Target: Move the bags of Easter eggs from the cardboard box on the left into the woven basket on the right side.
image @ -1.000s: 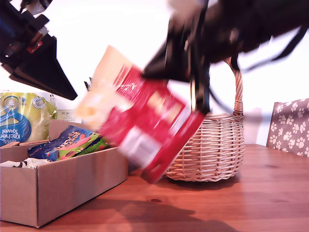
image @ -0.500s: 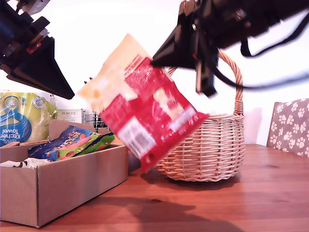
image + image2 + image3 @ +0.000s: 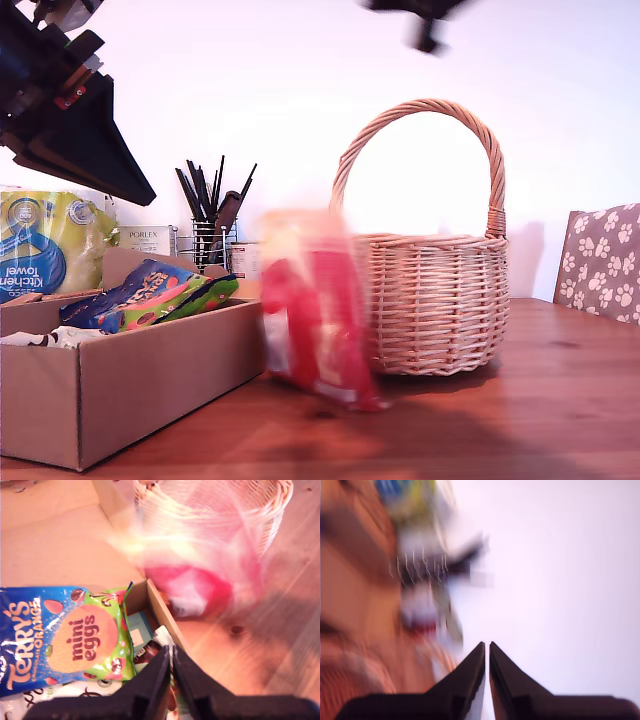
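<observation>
A red and cream bag of Easter eggs (image 3: 318, 320) shows blurred and free of any gripper, low over the table between the cardboard box (image 3: 150, 370) and the woven basket (image 3: 440, 300). It is a pink smear (image 3: 200, 580) in the first wrist view. A blue and green mini eggs bag (image 3: 150, 290) (image 3: 65, 640) lies in the box. My first gripper (image 3: 145, 195) (image 3: 170, 650) hangs shut and empty above the box. My second gripper (image 3: 487, 645) is shut on nothing, only a blurred dark bit (image 3: 425, 35) at the top of the exterior view.
A yellow and blue kitchen towel pack (image 3: 45, 245) stands behind the box at the exterior view's left. A wire utensil holder (image 3: 212, 235) is behind the box. A paw-print chair back (image 3: 600, 260) is at the right edge. Everything rests on a wooden table (image 3: 520, 420).
The second gripper let go of the red bag and swung up out of the picture. The bag dropped to the table beside the basket. The first arm stayed put.
</observation>
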Robot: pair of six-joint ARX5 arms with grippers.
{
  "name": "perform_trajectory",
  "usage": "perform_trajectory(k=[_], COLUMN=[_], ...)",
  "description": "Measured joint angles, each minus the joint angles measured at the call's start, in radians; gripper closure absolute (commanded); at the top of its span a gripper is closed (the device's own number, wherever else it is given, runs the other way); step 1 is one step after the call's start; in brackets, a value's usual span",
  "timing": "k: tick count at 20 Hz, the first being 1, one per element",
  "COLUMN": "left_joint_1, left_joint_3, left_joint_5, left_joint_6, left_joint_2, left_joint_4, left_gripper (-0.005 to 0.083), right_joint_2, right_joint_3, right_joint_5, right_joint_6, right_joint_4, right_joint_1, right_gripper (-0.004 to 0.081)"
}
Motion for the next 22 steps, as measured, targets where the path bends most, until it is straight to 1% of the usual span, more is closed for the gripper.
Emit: perform_trajectory(k=[2, 3, 4, 6, 8, 10, 11, 12, 13, 14, 15, 16, 17, 18, 19, 21, 22], left_joint_1=[0.0, 0.0, 0.0, 0.0, 0.0, 0.0, 0.0, 0.0, 0.0, 0.0, 0.0, 0.0, 0.0, 0.0, 0.0, 0.0, 0.0], left_joint_3=[0.0, 0.0, 0.0, 0.0, 0.0, 0.0, 0.0, 0.0, 0.0, 0.0, 0.0, 0.0, 0.0, 0.0, 0.0, 0.0, 0.0], left_joint_5=[0.009, 0.012, 0.012, 0.023, 0.039, 0.043, 0.043, 0.045, 0.046, 0.047, 0.047, 0.047, 0.048, 0.049, 0.049, 0.049, 0.049], left_joint_6=[0.0, 0.0, 0.0, -0.001, -0.001, -0.001, -0.001, -0.001, -0.001, -0.001, -0.001, -0.001, -0.001, -0.001, -0.001, -0.001, -0.001], left_joint_2=[0.0, 0.0, 0.0, 0.0, 0.0, 0.0, 0.0, 0.0, 0.0, 0.0, 0.0, 0.0, 0.0, 0.0, 0.0, 0.0, 0.0], left_joint_4=[0.0, 0.0, 0.001, 0.0, -0.002, -0.004, -0.006, -0.007, -0.008, -0.009, -0.008, -0.008, -0.008, -0.008, -0.008, -0.008, -0.008], left_gripper=[0.0796, 0.0796, 0.0796, 0.0796, 0.0796, 0.0796, 0.0796, 0.0796, 0.0796, 0.0796, 0.0796, 0.0796, 0.0796, 0.0796, 0.0796, 0.0796, 0.0796], right_joint_2=[0.0, 0.0, 0.0, 0.0, 0.0, 0.0, 0.0, 0.0, 0.0, 0.0, 0.003, 0.011, 0.024, 0.042, 0.067, 0.131, 0.169], right_joint_3=[0.003, 0.004, 0.004, 0.004, 0.004, 0.005, 0.009, 0.011, 0.012, 0.011, 0.011, 0.011, 0.011, 0.011, 0.012, 0.012, 0.012], right_joint_5=[0.005, 0.004, 0.0, -0.009, -0.015, -0.02, -0.041, -0.089, -0.159, -0.233, -0.284, -0.306, -0.305, -0.284, -0.261, -0.227, -0.224], right_joint_6=[0.008, 0.044, 0.094, 0.163, 0.208, 0.276, 0.335, 0.392, 0.453, 0.543, 0.656, 0.761, 0.843, 0.917, 0.947, 0.966, 0.966], right_joint_4=[-0.084, -0.127, -0.164, -0.225, -0.259, -0.331, -0.407, -0.499, -0.591, -0.684, -0.735, -0.748, -0.747, -0.744, -0.742, -0.743, -0.739], right_joint_1=[-0.047, -0.046, -0.031, 0.031, 0.096, 0.162, 0.189, 0.211, 0.23, 0.246, 0.261, 0.277, 0.291, 0.301, 0.304, 0.309, 0.309], right_gripper=[0.0783, 0.0783, 0.0783, 0.0783, 0.0783, 0.0783, 0.0783, 0.0783, 0.0782, 0.0774, 0.0632, 0.0363, 0.0175, 0.0089, 0.0079, 0.0079, 0.0079])
